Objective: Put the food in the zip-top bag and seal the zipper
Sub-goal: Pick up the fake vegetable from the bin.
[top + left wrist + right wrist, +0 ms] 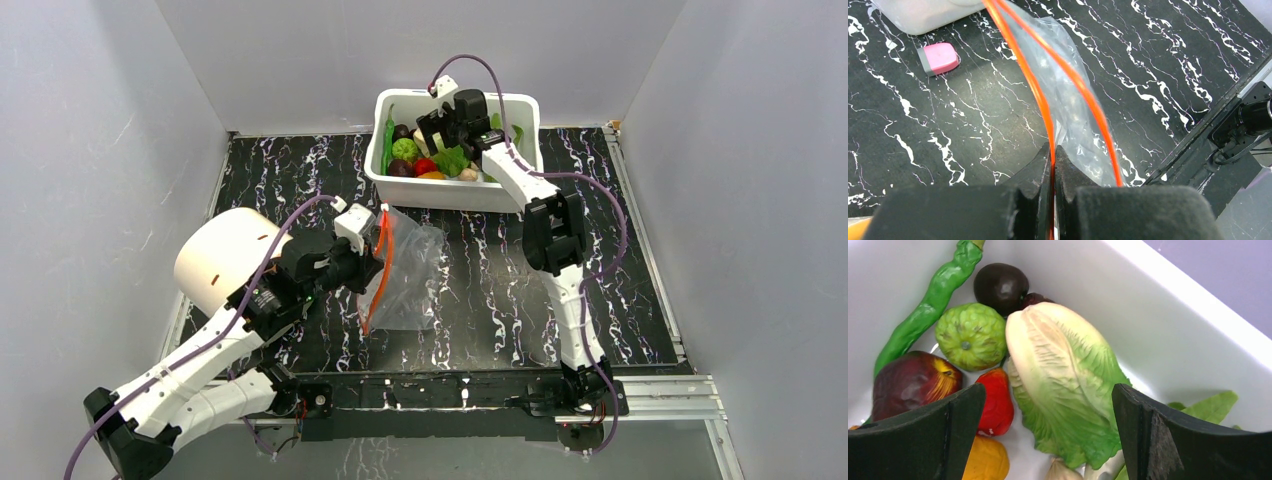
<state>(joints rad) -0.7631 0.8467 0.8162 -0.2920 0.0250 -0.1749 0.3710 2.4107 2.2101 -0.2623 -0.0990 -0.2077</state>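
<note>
The clear zip-top bag (pixel 410 272) lies mid-table, its orange-red zipper (pixel 380 262) held up along its left edge. My left gripper (pixel 366 258) is shut on one zipper strip (pixel 1047 107); the bag (pixel 1068 95) hangs open and empty beyond it. The food sits in the white tub (pixel 500 192) at the back. My right gripper (pixel 448 132) is open inside the tub, its fingers (pixel 960 412) straddling the pale-green cabbage (pixel 1063 380) without closing on it. Beside it lie a green ball (pixel 970 335), red tomato (pixel 995 402), dark purple rounds (pixel 1000 286), a long green pod (pixel 930 302) and an orange piece (pixel 985 460).
A white cylinder (pixel 225 255) lies at the left next to my left arm. A pink and grey eraser-like block (pixel 938 57) lies on the black marbled table (pixel 620 290) near the tub. Grey walls enclose the table on three sides.
</note>
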